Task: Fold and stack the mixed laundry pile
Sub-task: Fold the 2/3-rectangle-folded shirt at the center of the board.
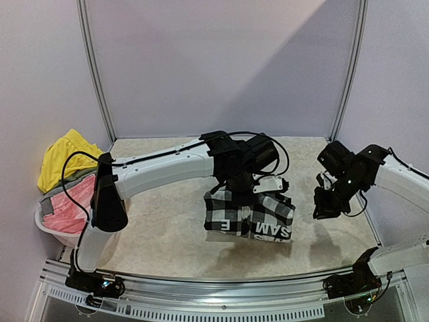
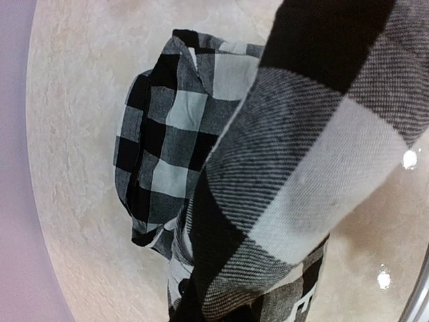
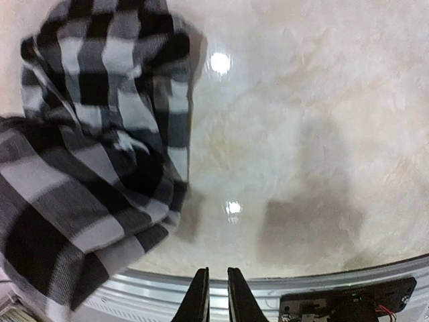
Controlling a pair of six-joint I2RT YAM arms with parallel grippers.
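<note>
Your left arm (image 1: 161, 168) rises from its base at 7 o'clock, bends at the elbow, and stretches across to the middle of the table (image 1: 154, 235) with the wrist turned down. The left gripper (image 1: 244, 190) is clamped on a gathered bunch of the checked shirt (image 1: 248, 216). Its fingers are out of sight in the left wrist view, where the cloth drapes right across the lens.

The shirt hangs from that grip just toward 5 o'clock of the table's centre, and its lower folds reach the surface.

Your right arm (image 1: 395, 176) comes up along the 3 o'clock side and angles its wrist down. The right gripper (image 1: 326, 206) sits apart from the shirt, at the shirt's 3 o'clock. Its jaws are empty, with only a narrow gap between them.

You can read white letters "SAM" (image 1: 276, 232) upside down along the shirt's 5 o'clock edge, and a lone "E" (image 1: 226, 225) at its 7 o'clock corner.

At the table's 9 o'clock edge, the yellow garment (image 1: 64, 157) and the pink garment (image 1: 67, 204) lie heaped in the white basket (image 1: 50, 231).
</note>
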